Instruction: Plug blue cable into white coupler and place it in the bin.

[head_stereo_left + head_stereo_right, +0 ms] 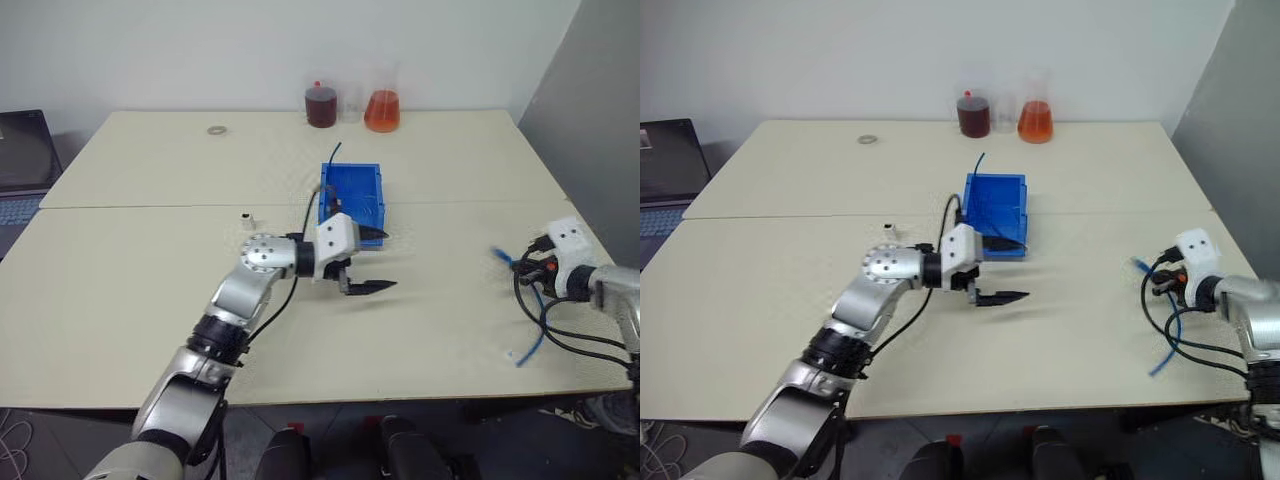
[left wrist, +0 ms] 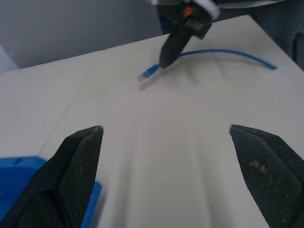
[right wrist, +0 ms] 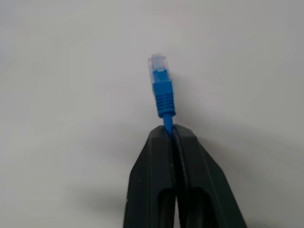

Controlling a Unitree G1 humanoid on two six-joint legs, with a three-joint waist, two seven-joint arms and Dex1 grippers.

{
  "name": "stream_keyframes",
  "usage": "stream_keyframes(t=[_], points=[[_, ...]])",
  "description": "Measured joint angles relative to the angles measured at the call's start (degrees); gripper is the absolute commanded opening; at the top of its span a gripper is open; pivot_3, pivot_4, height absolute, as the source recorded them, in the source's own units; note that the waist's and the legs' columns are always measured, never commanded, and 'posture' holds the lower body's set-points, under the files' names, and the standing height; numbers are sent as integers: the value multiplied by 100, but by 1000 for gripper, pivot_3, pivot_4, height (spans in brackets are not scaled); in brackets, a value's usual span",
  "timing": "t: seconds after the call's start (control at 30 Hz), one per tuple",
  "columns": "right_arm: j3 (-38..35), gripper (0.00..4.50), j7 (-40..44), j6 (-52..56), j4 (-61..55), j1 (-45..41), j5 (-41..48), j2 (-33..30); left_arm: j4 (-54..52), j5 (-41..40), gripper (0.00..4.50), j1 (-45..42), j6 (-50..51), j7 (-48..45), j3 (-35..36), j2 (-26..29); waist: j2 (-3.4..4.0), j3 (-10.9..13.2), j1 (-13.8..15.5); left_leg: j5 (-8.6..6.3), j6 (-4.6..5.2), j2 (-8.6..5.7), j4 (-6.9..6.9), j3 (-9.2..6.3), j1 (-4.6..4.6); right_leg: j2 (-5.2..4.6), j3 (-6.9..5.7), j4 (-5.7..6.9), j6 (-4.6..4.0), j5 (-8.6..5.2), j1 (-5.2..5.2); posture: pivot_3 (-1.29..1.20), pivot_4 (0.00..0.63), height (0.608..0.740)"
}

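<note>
Beige tabletop [image 1: 130, 300] carries the bin [image 1: 352, 195] centre-far, the white coupler [image 1: 247, 217] left of it. We should fetch that coupler next, approaching squarely. From the left wrist, our left gripper [image 2: 166, 135] gapes empty. From the right wrist, our right gripper [image 3: 173, 130] pinches the blue cable [image 3: 162, 92] behind its plug.

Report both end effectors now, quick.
Left end effector: open, holding nothing.
Right end effector: shut on the blue cable, just behind its plug.
</note>
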Motion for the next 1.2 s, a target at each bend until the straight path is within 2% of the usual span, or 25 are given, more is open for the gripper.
stream_keyframes(t=[0.1, 0.2, 0.33, 0.4, 0.43, 0.6, 0.7, 0.83, 0.97, 1.2], points=[[464, 15, 664, -349, -67, -368, -109, 2, -1001, -133, 4500, 620, 477, 279, 445, 437, -5, 3, -40, 0, 0, 0, 4, 3, 3, -3, 4, 1, 0, 0, 1, 0, 150, 740], [826, 15, 771, -437, -51, -1022, -154, 723, -2217, -434, 4500, 1787, 1217, 695, 1103, 810, -14, 9, -145, 0, -1, 5, 0, 6, 15, -2, 13, 7, 0, 0, 1, 0, 150, 740], [1283, 15, 663, -410, -134, -1622, -164, 1870, -3486, -750, 4500, 3633, 1957, 1706, 2162, 467, -19, 12, -121, 1, -2, 10, 0, -2, 19, -6, -1, 15, -6, -2, 4, 0, 150, 740], [1524, 15, 621, -427, -53, -1831, -199, 2344, -3751, -754, 4500, 4295, 2075, 2072, 2371, 231, -21, 13, -55, 1, -2, 5, 2, -3, 15, -10, -6, 17, -8, -1, 4, 0, 150, 740], [1700, 15, 572, -492, 89, -2024, -271, 2775, -3940, -723, 4500, 4844, 2049, 2315, 2479, 69, -23, 11, -44, 0, -3, 6, 2, 0, 18, -13, -4, 15, -20, 6, 5, 0, 150, 740], [2521, 15, 554, -1265, 810, -2540, -728, 3886, -4103, -710, 4500, 5867, 1981, 3138, 2476, -844, -27, 9, 125, 1, -4, -7, 9, -6, 10, -30, -19, 12, -17, 9, 9, 0, 150, 740], [2986, 15, 561, -2014, 1614, -2717, -1158, 4399, -4150, -612, 4500, 6270, 1745, 3559, 2364, -1216, -32, 6, 113, 1, -4, -6, 10, 6, 18, -29, -10, 10, -17, 10, 10, 0, 150, 740], [3250, 15, 593, -2697, 2463, -2714, -1559, 4579, -4193, -442, 4500, 6663, 1334, 3805, 2170, -1415, -34, 4, 81, 0, -4, -7, 7, 15, 17, -29, -2, 6, -28, 15, 7, 0, 150, 740], [3211, 15, 592, -3127, 2959, -2740, -1755, 4607, -4189, -326, 4500, 7089, 1029, 3953, 1888, -1589, -34, 4, 35, -1, -4, -2, -1, 18, 20, -23, 3, 7, -38, 10, 3, 0, 150, 740], [3055, 1608, 668, -3213, 3175, -2773, -1776, 4660, -4185, -311, 4500, 7073, 885, 4053, 1802, -1513, -33, 4, -15, -1, -4, 6, -3, 7, 32, -8, -6, 25, -32, -15, 6, 0, 150, 740]])
